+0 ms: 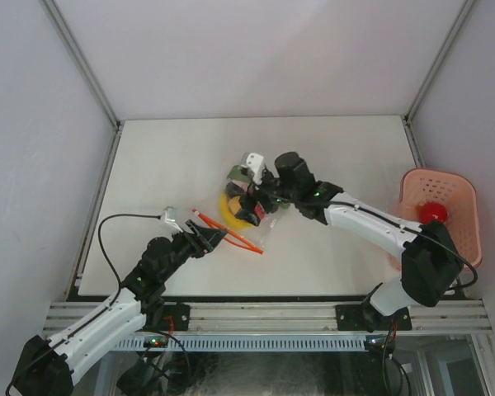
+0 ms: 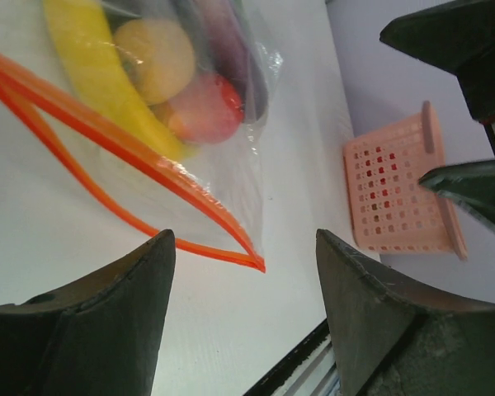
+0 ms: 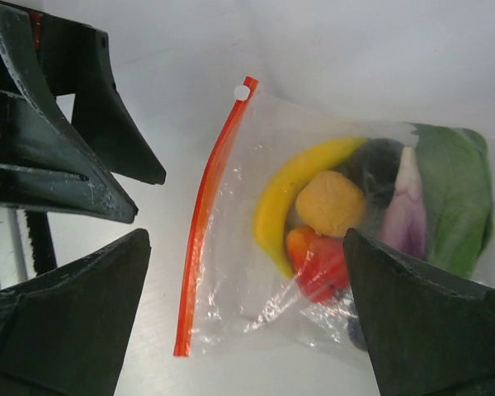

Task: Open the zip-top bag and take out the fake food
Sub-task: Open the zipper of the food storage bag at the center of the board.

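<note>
Poised at zip (image 2: 132, 148) with left jaws wide for pinch; above bag (image 3: 239, 289) mid-surface (image 1: 330, 165) with right jaws wide, food (image 3: 330, 202) inside.

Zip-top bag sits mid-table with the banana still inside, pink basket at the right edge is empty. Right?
Not empty: the top external view shows a red round piece lying in the pink basket. The rest holds: the zip-top bag sits mid-table with the banana still inside.

The right pincer (image 1: 250, 203) partly hides the zip-top bag (image 1: 252, 234).
</note>
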Tool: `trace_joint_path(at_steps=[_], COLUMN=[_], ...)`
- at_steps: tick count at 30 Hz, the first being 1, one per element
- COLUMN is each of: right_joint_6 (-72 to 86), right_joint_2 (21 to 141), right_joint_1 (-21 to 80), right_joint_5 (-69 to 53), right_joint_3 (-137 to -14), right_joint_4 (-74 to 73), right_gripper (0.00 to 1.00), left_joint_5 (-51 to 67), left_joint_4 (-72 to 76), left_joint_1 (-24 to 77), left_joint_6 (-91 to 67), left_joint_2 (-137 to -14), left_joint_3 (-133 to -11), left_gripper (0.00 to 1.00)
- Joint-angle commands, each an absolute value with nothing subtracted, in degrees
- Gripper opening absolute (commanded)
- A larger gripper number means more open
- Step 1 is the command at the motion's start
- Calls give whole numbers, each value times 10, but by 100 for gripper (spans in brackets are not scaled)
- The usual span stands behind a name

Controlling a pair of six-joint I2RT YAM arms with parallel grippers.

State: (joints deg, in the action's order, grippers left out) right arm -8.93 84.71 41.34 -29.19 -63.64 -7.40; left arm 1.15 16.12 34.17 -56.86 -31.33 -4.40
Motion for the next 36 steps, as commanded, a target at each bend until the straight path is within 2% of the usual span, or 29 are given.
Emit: trace_joint_path(at_steps=[1,8,12,14,23,36], right_joint_6=[-96,-94,-106,-106,-98,-101], right_joint_2=[872,913,921,923,934,938], right_joint_1=[476,504,514,517,528,542], right_joint_5=[-130,-64,-54,-52,-48,-71], right_joint_3=[-640,-641,-640,-640,-640,-641], right_joint_4=[-19,-11,-16,-16,-18,-29], right_gripper=[99,94,81,79,77,76], left_joint_5=[-36,-67,-79,-80,-69,-60], left_joint_4=[94,13,10,6,4,39], left_joint_1=[344,344,344,344,344,344], left_joint_6=[-558,-559,-565,-564,-563,-587], left_joint_2=[-288,-241,-235,-244,-296,-293], left_joint_3=[-62,-60,-55,-60,-79,-54], left_gripper=[72,68,58,57,56,54])
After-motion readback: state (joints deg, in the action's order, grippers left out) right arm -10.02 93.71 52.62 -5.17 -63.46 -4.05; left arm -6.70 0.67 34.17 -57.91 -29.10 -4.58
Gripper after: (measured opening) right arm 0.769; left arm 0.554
